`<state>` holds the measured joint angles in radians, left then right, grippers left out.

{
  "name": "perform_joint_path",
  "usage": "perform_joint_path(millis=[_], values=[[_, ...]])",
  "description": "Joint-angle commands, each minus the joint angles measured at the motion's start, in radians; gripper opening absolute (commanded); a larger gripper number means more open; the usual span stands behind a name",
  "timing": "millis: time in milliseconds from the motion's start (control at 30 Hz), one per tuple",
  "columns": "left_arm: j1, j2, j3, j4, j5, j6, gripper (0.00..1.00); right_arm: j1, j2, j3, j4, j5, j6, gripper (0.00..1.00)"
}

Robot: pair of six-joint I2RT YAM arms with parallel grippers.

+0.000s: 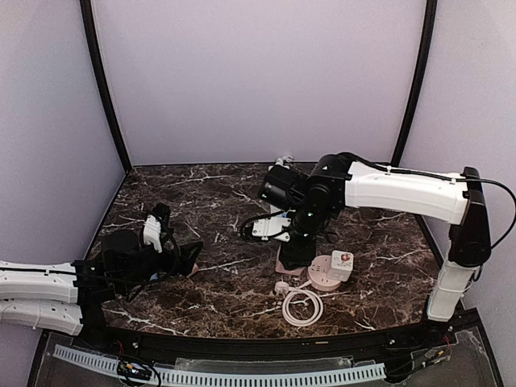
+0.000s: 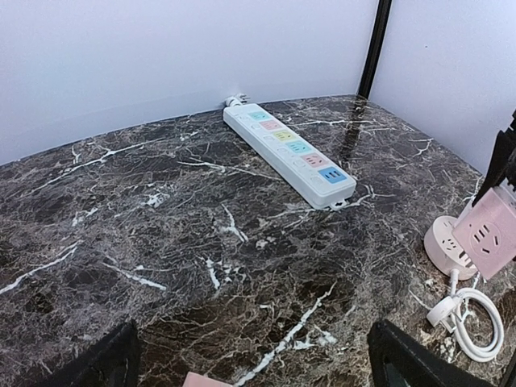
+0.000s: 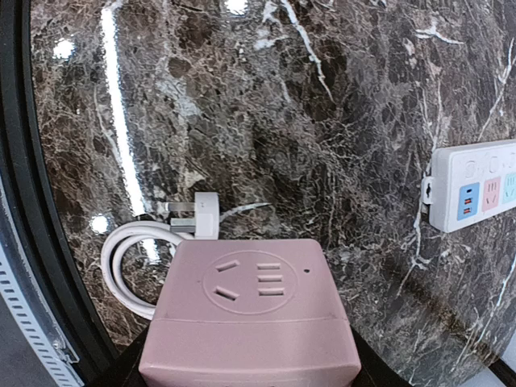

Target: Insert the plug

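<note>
**Plug loose on tabletop, socket cube in right tool**

- Plug point(image 3: 197, 218): white, lying flat on the dark marble tabletop point(image 2: 161, 242) near the front edge. It is not in any socket. Its white cord point(image 3: 133, 234) is looped in a coil just beside it.
- Pink socket cube point(image 3: 250, 306): fills the bottom of the right wrist view, socket face towards the camera. The plug lies close beyond its upper left corner.
- Right tool point(image 1: 290, 250): clamped on the pink socket cube. Its fingers are mostly hidden behind the block, so the hold is read from the cube's position and seems firm.
- Left tool point(image 2: 258, 367): fingers spread wide apart, nothing between them, raised over the left side of the tabletop.
- Round socket base point(image 2: 443, 242): white and pink, on the tabletop just beside the held cube and near the coil.
- Power strip point(image 2: 286, 149): long, white, with coloured outlets. It lies flat and runs from the back wall forward, well apart from the plug
</note>
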<state>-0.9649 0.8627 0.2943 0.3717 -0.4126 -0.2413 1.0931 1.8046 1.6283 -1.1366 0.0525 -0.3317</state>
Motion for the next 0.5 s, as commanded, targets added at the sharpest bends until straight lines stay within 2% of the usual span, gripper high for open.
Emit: perform_joint_path(millis=[0, 467], values=[[0.001, 0.009, -0.013, 0.004, 0.004, 0.014, 0.99, -0.014, -0.030, 0.025, -0.025, 0.042, -0.037, 0.00], [0.002, 0.013, -0.015, 0.024, 0.042, 0.012, 0.99, -0.147, -0.044, -0.060, 0.000, 0.018, -0.080, 0.00]])
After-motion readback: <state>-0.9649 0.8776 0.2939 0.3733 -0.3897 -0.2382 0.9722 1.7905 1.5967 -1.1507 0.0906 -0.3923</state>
